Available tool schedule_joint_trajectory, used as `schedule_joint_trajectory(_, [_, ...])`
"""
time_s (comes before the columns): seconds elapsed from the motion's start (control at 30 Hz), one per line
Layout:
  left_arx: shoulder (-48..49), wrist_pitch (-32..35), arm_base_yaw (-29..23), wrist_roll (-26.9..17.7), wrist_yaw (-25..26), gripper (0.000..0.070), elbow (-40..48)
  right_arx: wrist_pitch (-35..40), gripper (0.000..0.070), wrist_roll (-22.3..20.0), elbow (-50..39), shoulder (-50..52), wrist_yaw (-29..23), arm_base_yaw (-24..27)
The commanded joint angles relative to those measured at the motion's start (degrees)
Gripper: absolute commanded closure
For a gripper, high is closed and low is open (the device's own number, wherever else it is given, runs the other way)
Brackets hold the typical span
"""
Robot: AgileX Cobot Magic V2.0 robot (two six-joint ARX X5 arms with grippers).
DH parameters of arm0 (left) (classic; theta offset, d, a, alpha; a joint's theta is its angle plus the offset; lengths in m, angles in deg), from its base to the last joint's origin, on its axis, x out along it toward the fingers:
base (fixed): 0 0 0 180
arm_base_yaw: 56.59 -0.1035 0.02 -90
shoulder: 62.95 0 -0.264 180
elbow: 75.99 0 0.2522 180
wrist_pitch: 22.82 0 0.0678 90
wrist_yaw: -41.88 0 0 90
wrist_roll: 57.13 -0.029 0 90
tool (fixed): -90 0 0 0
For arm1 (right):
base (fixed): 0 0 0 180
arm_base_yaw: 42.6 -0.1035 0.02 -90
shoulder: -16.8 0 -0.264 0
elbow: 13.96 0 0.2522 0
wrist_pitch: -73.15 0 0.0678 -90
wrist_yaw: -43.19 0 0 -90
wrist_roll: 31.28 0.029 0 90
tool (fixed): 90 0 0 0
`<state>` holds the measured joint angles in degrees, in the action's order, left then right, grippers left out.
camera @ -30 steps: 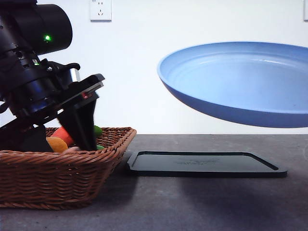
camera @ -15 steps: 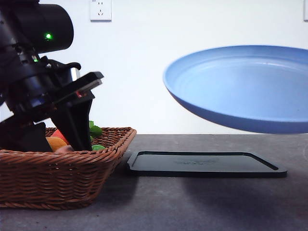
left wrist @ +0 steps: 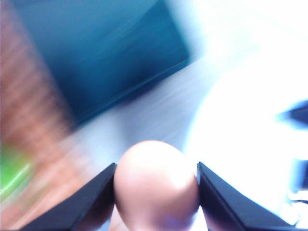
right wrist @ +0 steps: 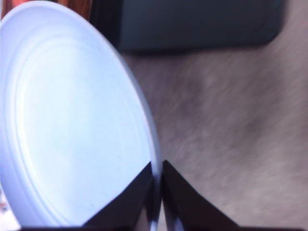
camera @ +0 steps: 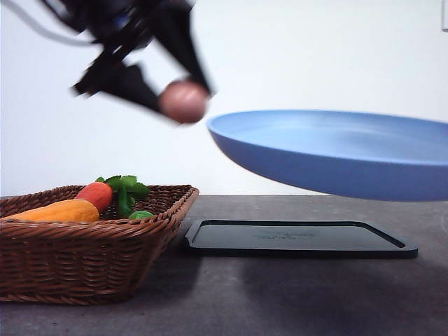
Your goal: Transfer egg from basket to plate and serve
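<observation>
The left gripper [camera: 183, 98] was high in the air above the bench [camera: 294, 301], blurred, with its two dark fingers clamped on a small pinkish-brown egg [camera: 183, 101]. In the left wrist view, the egg [left wrist: 156, 185] sat squarely between the two black fingers [left wrist: 89, 199], touched on both sides. The egg hung just beside the left edge of a large light-blue plate [camera: 336, 150], slightly above the level of its rim and not yet over it. The plate was also held up off the bench, tilted a little, running out of the front view on the right. In the right wrist view, the right gripper [right wrist: 156, 192] was pinched together on the plate's rim [right wrist: 153, 168], with the pale plate [right wrist: 72, 120] stretching away from the fingers. Below the plate, a flat black tray [camera: 297, 238] lay on the dark grey bench. To the left of the tray, just beside it, stood a brown wicker basket [camera: 84, 259]. Inside the basket lay an orange carrot-like vegetable [camera: 59, 211] and a red vegetable [camera: 96, 195] with green leaves [camera: 124, 189]. A plain white wall [camera: 315, 56] stood behind everything.
</observation>
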<state>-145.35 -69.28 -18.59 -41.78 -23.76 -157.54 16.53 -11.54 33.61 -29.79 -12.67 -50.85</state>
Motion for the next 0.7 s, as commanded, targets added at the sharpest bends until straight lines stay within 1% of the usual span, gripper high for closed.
schedule_joint_trajectory(0.0, [-0.43,1.94,3.12,-1.23,0.3,0.05,-0.77,1.08,0.07,0.23,0.39,-1.73,0.83,-0.24])
schedule_joint_trajectory(0.1, [-0.47,4.46,8.37,-3.46,-3.62,0.05,-0.75,1.72,0.07,0.18,0.39,-3.84,0.9,-0.24])
schedule_joint_trajectory(0.23, [-1.54,6.17,15.6,-8.67,-13.93,0.0498,-0.75,3.1,0.07,0.18,0.39,-5.49,2.13,-0.24])
schedule_joint_trajectory(0.3, [-2.38,6.51,17.97,-10.74,-17.28,0.0498,-0.75,3.45,0.07,0.18,0.39,-5.82,2.39,-0.24])
schedule_joint_trajectory(0.37, [-3.67,6.69,19.67,-11.83,-18.48,0.0498,-0.75,3.47,0.07,0.18,0.38,-5.83,2.39,-0.24])
schedule_joint_trajectory(0.43, [-5.1,6.79,20.5,-11.9,-18.58,0.0498,-0.75,3.46,0.07,0.18,0.39,-5.8,2.38,-0.24])
schedule_joint_trajectory(0.67, [-9.6,7.2,21.29,-11.89,-18.62,0.0495,-0.75,3.41,0.07,0.18,0.39,-5.81,2.4,-0.24])
